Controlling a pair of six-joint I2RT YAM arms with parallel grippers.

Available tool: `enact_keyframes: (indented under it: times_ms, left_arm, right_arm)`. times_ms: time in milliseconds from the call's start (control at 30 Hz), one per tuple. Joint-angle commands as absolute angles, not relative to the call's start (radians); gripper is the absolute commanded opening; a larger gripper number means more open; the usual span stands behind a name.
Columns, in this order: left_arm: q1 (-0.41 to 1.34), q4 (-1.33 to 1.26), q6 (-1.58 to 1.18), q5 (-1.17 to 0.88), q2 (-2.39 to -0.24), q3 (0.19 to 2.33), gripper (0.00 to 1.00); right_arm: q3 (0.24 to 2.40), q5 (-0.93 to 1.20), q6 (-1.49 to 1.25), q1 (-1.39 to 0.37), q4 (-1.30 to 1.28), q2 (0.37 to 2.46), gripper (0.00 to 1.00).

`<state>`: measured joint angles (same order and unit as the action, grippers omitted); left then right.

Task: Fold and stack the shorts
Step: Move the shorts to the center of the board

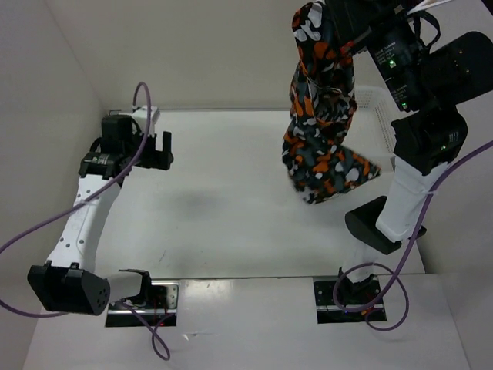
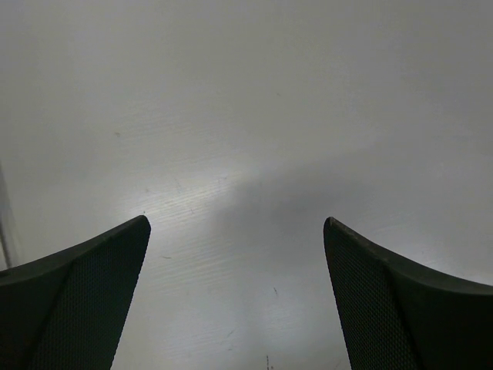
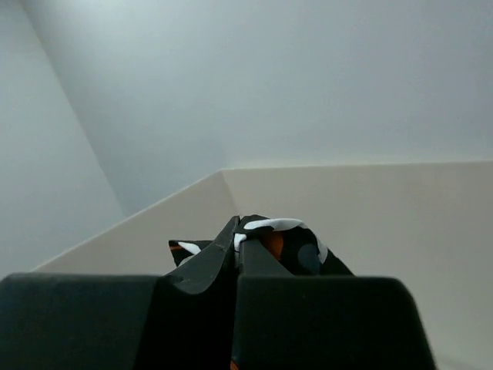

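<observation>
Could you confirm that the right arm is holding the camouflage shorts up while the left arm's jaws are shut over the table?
Not quite: the left gripper has its jaws wide open, not shut, over the table, as the left wrist view shows. The right gripper is indeed shut on the shorts, holding them up.

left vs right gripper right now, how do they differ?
1. The left gripper has its jaws wide apart with nothing between them; the right gripper has its jaws shut on a bunched edge of the shorts.
2. The left gripper sits low over bare table; the right gripper sits high, right of centre, with the shorts hanging below it.

Shared: both are black, two-fingered.
</observation>
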<state>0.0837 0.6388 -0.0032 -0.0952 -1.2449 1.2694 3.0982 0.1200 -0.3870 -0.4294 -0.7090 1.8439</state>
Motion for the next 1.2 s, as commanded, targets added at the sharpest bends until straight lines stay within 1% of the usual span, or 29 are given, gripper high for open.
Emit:
enact_keyframes:
  times_ms: [0, 33, 67, 100, 133, 167, 233, 267, 333, 433, 500, 533, 567, 667, 700, 733, 767, 800, 833, 867, 900, 933, 967, 1000, 1033, 1067, 1100, 1133, 1167]
  left_arm:
    - [0.009, 0.635, 0.0, -0.182, -1.177, 1.367, 1.0]
    - [-0.004, 0.635, 0.0, -0.198, -1.177, 1.396, 1.0]
    - [-0.018, 0.635, 0.0, -0.215, -1.177, 1.41, 1.0]
    - [-0.04, 0.635, 0.0, -0.248, -1.177, 1.42, 1.0]
    - [-0.04, 0.635, 0.0, -0.264, -1.177, 1.431, 1.0]
    - [-0.054, 0.635, 0.0, -0.279, -1.177, 1.431, 1.0]
    - [-0.054, 0.644, 0.0, -0.307, -1.177, 1.445, 1.0]
    - [-0.054, 0.644, 0.0, -0.307, -1.177, 1.445, 1.0]
    - [-0.054, 0.644, 0.0, -0.334, -1.187, 1.431, 1.0]
    - [-0.054, 0.644, 0.0, -0.36, -1.187, 1.385, 1.0]
    - [-0.054, 0.644, 0.0, -0.36, -1.187, 1.356, 1.0]
    - [-0.054, 0.644, 0.0, -0.388, -1.187, 1.341, 1.0]
    - [-0.054, 0.635, 0.0, -0.4, -1.187, 1.324, 1.0]
    - [-0.034, 0.62, 0.0, -0.457, -1.187, 1.258, 1.0]
    - [-0.022, 0.611, 0.0, -0.469, -1.196, 1.235, 1.0]
    - [-0.008, 0.611, 0.0, -0.48, -1.207, 1.235, 1.0]
    - [0.018, 0.611, 0.0, -0.489, -1.207, 1.211, 1.0]
    - [0.034, 0.611, 0.0, -0.489, -1.216, 1.195, 1.0]
    - [0.049, 0.611, 0.0, -0.501, -1.216, 1.177, 1.0]
    - [0.067, 0.611, 0.0, -0.512, -1.216, 1.155, 1.0]
    - [0.102, 0.611, 0.0, -0.537, -1.207, 1.114, 1.0]
    - [0.124, 0.6, 0.0, -0.537, -1.207, 1.092, 1.0]
    - [0.144, 0.6, 0.0, -0.548, -1.192, 1.069, 1.0]
    - [0.182, 0.585, 0.0, -0.548, -1.169, 1.046, 1.0]
    - [0.202, 0.56, 0.0, -0.548, -1.16, 0.999, 1.0]
    - [0.221, 0.548, 0.0, -0.557, -1.16, 0.976, 1.0]
    - [0.256, 0.522, 0.0, -0.557, -1.16, 0.956, 1.0]
    - [0.274, 0.508, 0.0, -0.572, -1.16, 0.924, 1.0]
    - [0.294, 0.499, 0.0, -0.583, -1.173, 0.923, 1.0]
  right_arm:
    - [3.128, 0.212, -0.41, -0.459, -0.902, 1.96, 0.0]
    - [3.137, 0.171, -0.4, -0.459, -0.929, 2.012, 0.01]
    - [3.137, 0.144, -0.4, -0.468, -0.958, 2.037, 0.1]
    - [3.137, 0.118, -0.4, -0.468, -0.988, 2.06, 0.27]
    - [3.137, 0.07, -0.4, -0.468, -1.035, 2.08, 0.61]
    - [3.137, 0.042, -0.4, -0.468, -1.055, 2.106, 0.7]
    - [3.137, -0.033, -0.4, -0.483, -1.103, 2.106, 0.85]
    - [3.137, -0.125, -0.4, -0.492, -1.117, 2.106, 0.91]
    - [3.137, -0.188, -0.413, -0.492, -1.158, 2.077, 0.95]
    - [3.126, -0.297, -0.437, -0.492, -1.212, 2.019, 0.95]
    - [3.056, -0.359, -0.459, -0.518, -1.226, 1.974, 0.95]
    - [3.027, -0.414, -0.459, -0.573, -1.226, 1.93, 0.92]
    - [2.995, -0.551, -0.468, -0.613, -1.251, 1.91, 0.88]
    - [2.852, -0.769, -0.509, -0.773, -1.301, 1.844, 0.8]
    - [2.682, -0.846, -0.565, -0.831, -1.301, 1.771, 0.78]
    - [2.575, -0.885, -0.615, -0.831, -1.301, 1.723, 0.76]
    - [2.457, -0.909, -0.644, -0.868, -1.231, 1.668, 0.74]
    - [2.196, -0.91, -0.644, -0.868, -1.163, 1.602, 0.74]
    - [2.072, -0.853, -0.673, -0.868, -1.097, 1.46, 0.74]
    - [1.952, -0.81, -0.684, -0.868, -1.027, 1.381, 0.74]
    - [1.726, -0.766, -0.701, -0.868, -0.959, 1.308, 0.74]
    - [1.622, -0.668, -0.728, -0.868, -0.859, 1.237, 0.76]
    - [1.524, -0.605, -0.8, -0.835, -0.82, 1.113, 0.76]
    - [1.341, -0.535, -0.837, -0.81, -0.78, 1.062, 0.78]
    - [1.26, -0.382, -0.874, -0.783, -0.703, 1.017, 0.78]
    - [1.182, -0.317, -0.909, -0.761, -0.659, 0.979, 0.82]
    - [1.037, -0.269, -0.972, -0.735, -0.617, 0.921, 0.85]
    - [0.975, -0.212, -1.001, -0.735, -0.56, 0.902, 0.88]
    - [0.924, -0.212, -1.024, -0.721, -0.546, 0.893, 0.88]
